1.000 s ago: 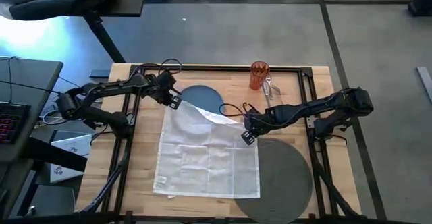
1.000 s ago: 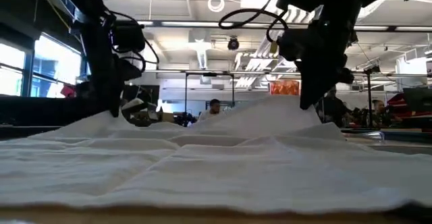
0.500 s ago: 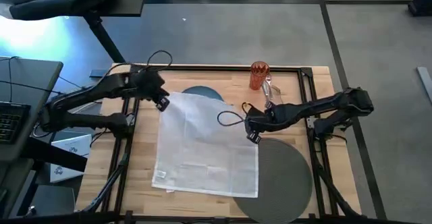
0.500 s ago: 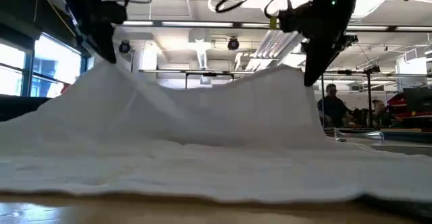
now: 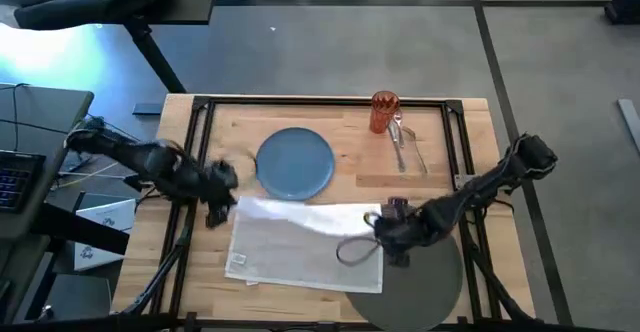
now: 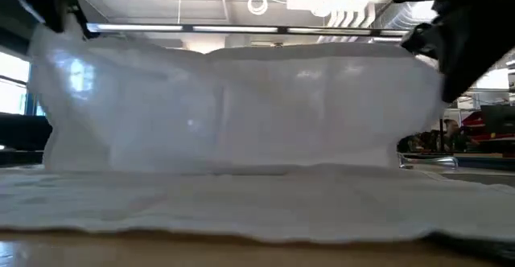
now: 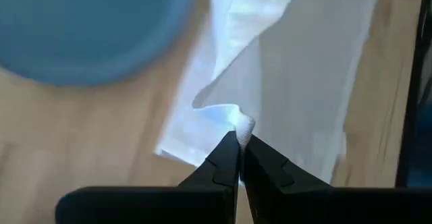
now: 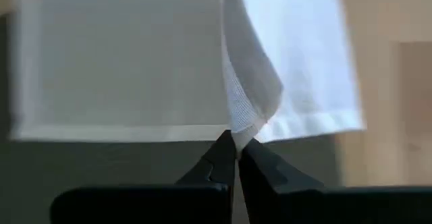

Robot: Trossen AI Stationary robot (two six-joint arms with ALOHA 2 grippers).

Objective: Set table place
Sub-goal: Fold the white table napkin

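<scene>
The white napkin (image 5: 300, 244) lies on the wooden table (image 5: 230, 122) with its near part flat and its far part raised like a curtain (image 6: 241, 106) between my two grippers. My left gripper (image 5: 226, 203) is shut on the raised edge's left corner, and my right gripper (image 5: 380, 224) is shut on its right corner. The blue plate (image 5: 295, 162) lies bare behind the napkin. The dark grey mat (image 5: 425, 277) lies at the near right, partly under the napkin. The orange tumbler (image 5: 384, 112) stands at the far edge, with silver cutlery (image 5: 403, 144) beside it. My left gripper pinches the napkin's left far corner (image 7: 244, 124) between its two fingertips, coming from above. The corner is lifted and the cloth hangs below it down to the table. My right gripper pinches the napkin's right far corner (image 8: 240, 128) between its fingertips, also from above. That corner is lifted too, and the raised edge runs nearly straight between the two holds.
A black rail frame (image 5: 330, 100) runs along the table's edges. A grey desk with a keyboard (image 5: 20, 172) stands off the table's left. Bare wood (image 5: 200, 262) shows left of the napkin.
Both grippers have risen and gone toward the table's near edge, carrying the napkin's far corners. The far part of the napkin has lifted off the blue plate and now stands upright over the near part, which has stayed on the table.
</scene>
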